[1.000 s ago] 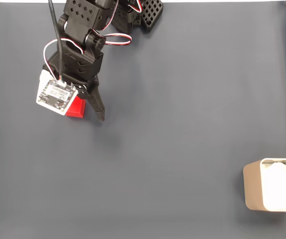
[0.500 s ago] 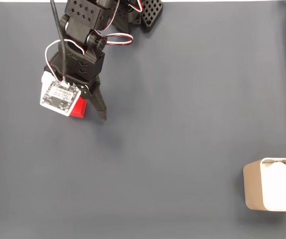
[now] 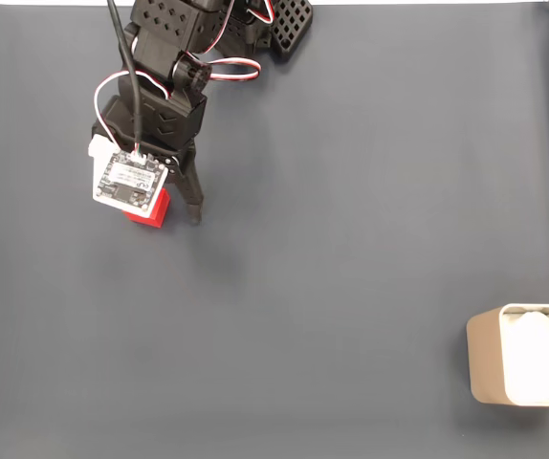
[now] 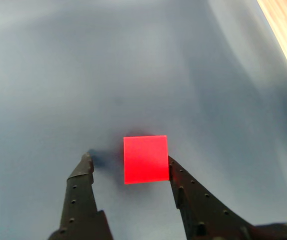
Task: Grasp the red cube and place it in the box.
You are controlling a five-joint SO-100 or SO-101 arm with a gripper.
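The red cube [image 4: 145, 159] rests on the dark grey mat between my gripper's [image 4: 128, 161] two black fingers. It lies against the right finger [image 4: 183, 185], and a gap separates it from the left finger [image 4: 81, 185]. The jaws stand open around it. In the fixed view the cube [image 3: 150, 211] peeks out from under the wrist's white camera board at upper left, with the gripper [image 3: 165, 218] down over it and one finger [image 3: 190, 196] showing to its right. The box [image 3: 483, 356], tan-brown with a white cloth-like thing inside, stands at the lower right edge, far from the cube.
The arm's black base [image 3: 255, 24] sits at the top edge of the fixed view. The dark mat [image 3: 351, 239] runs flat between cube and box. A pale strip of table edge [image 4: 286, 25] shows at the wrist view's top right.
The wrist has swung a little to the right over the cube in the fixed view. The gap between the visible finger and the cube has narrowed.
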